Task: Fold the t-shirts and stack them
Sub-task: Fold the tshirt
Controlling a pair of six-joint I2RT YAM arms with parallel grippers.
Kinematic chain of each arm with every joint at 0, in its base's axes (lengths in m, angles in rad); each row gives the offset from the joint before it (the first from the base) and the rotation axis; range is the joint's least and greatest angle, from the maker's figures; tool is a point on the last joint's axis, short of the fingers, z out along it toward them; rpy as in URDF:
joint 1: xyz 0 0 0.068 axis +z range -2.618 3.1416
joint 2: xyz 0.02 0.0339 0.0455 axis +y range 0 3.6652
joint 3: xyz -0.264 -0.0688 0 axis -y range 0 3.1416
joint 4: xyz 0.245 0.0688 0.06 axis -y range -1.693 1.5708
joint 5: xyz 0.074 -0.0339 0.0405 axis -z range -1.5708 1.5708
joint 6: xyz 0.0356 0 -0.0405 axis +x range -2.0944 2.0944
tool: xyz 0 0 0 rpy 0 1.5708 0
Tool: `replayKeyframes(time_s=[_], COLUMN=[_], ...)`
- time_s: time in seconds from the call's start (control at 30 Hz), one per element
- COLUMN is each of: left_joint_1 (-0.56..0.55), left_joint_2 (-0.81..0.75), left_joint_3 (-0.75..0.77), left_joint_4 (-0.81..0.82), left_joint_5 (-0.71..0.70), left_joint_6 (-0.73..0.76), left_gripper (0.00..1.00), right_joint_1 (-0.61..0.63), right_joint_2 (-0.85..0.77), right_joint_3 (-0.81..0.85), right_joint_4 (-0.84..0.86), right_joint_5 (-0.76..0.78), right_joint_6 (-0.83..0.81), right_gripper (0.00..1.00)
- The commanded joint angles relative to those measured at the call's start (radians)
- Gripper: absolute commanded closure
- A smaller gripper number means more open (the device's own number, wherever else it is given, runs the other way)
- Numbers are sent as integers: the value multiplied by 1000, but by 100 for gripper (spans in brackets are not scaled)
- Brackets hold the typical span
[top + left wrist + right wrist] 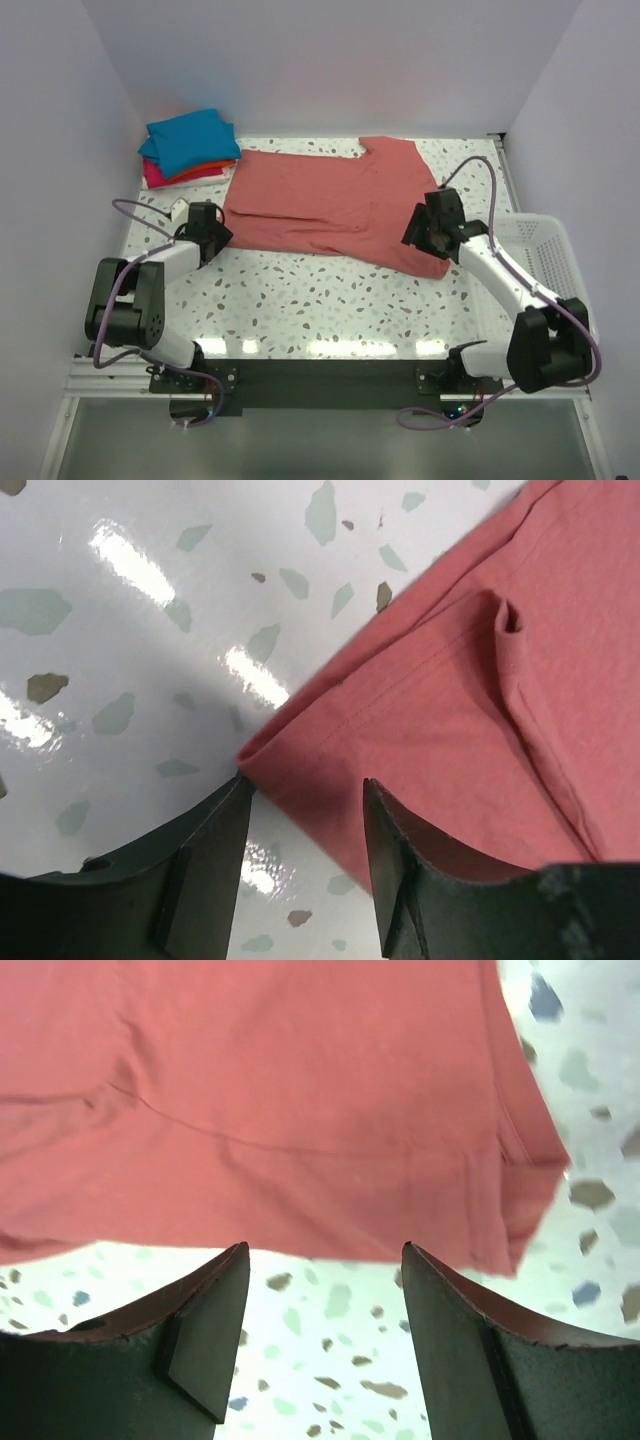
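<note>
Salmon-pink tee (330,205) is spread flat across the mid counter (330,300), a glossy white speckled top. Soft cotton, stitched hem, a few wrinkles. L pincer (305,800) is held apart at the tee's doubled corner, w/ nothing clamped. R pincer (325,1260) is likewise apart, above the tee's edge. Folded teal tee (190,140), orange tee (205,167) and magenta tee (158,178) are stacked back-left.

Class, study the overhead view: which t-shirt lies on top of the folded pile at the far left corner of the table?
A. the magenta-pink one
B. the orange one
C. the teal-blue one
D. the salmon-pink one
C: the teal-blue t-shirt covers the top of the pile, with only edges of the orange t-shirt and the magenta-pink t-shirt showing beneath it.
</note>
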Motion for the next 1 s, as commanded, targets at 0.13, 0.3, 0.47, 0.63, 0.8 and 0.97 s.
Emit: replayKeyframes(time_s=[0.13, 0.3, 0.47, 0.63, 0.8, 0.97], left_joint_1=[22, 25, 54, 85, 139, 145], left_joint_2=[75, 83, -10, -102, -191, -231], left_joint_3=[19, 9, -15, -55, -113, -133], left_joint_4=[102, 108, 61, 19, 16, 13], left_joint_5=[4, -2, -49, -78, -75, -74], left_joint_6=[-16, -10, -13, -1, 11, 24], left_gripper=[60, 85, 100, 100, 100, 100], right_joint_1=[0, -1, -6, -16, -18, -16], right_joint_2=[-143, -107, -66, -40, 1, -9], right_joint_3=[-157, -183, -203, -213, -215, -250], right_joint_4=[-65, -53, -24, 4, 37, 80], right_joint_5=[82, 95, 109, 109, 69, 26], right_joint_6=[77, 93, 91, 94, 102, 110], right_gripper=[33, 28, 25, 24, 26, 38])
